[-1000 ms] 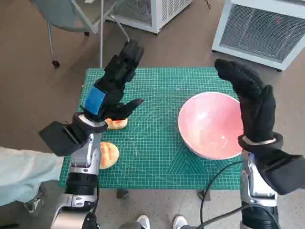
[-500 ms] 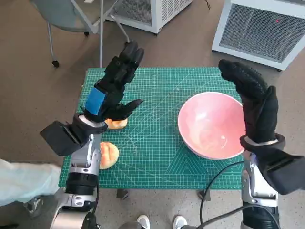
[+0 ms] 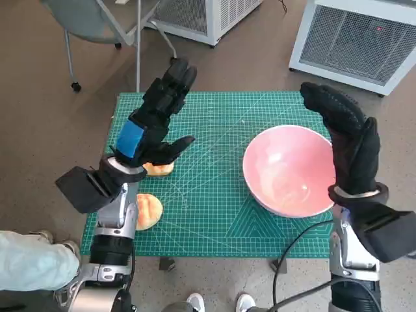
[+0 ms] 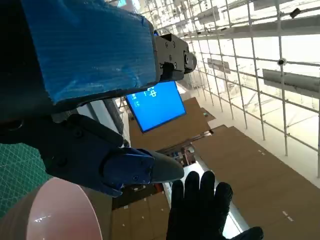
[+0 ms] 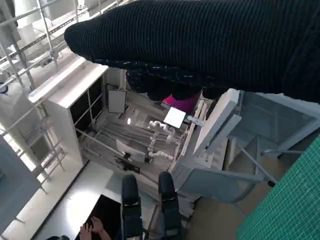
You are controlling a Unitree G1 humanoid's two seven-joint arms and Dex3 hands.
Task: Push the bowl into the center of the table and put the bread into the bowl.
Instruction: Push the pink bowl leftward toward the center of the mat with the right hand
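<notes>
Fingers of both hands are spread and hold nothing. Seen from the head view, the left hand (image 3: pixel 153 123), black with blue tape across its back, hangs raised over the left half of the green gridded cutting mat (image 3: pixel 214 175) that covers the small worktop. The right hand (image 3: pixel 344 140), in a black knitted glove, is raised with its fingers extended, well above the right side of the wide, shallow pink bowl (image 3: pixel 289 170).

The bowl sits on the right half of the mat, its right side close to the worktop's right edge. It looks not yet centred, so the push towards the middle seems still to be done. Two pieces of golden-brown bread lie on the left side: one bread roll (image 3: pixel 159 169) partly hidden under the left hand, and a second roll (image 3: pixel 148 210) nearer the robot, just beside the left forearm and near the worktop's left edge. Neither is in the bowl, so that step also remains.

Between bowl and bread the mat lies bare, giving open room to slide the bowl leftward. Beyond the worktop's far side stand a chair leg with a castor (image 3: pixel 71 62) and white ventilated cabinets (image 3: pixel 364 39).
</notes>
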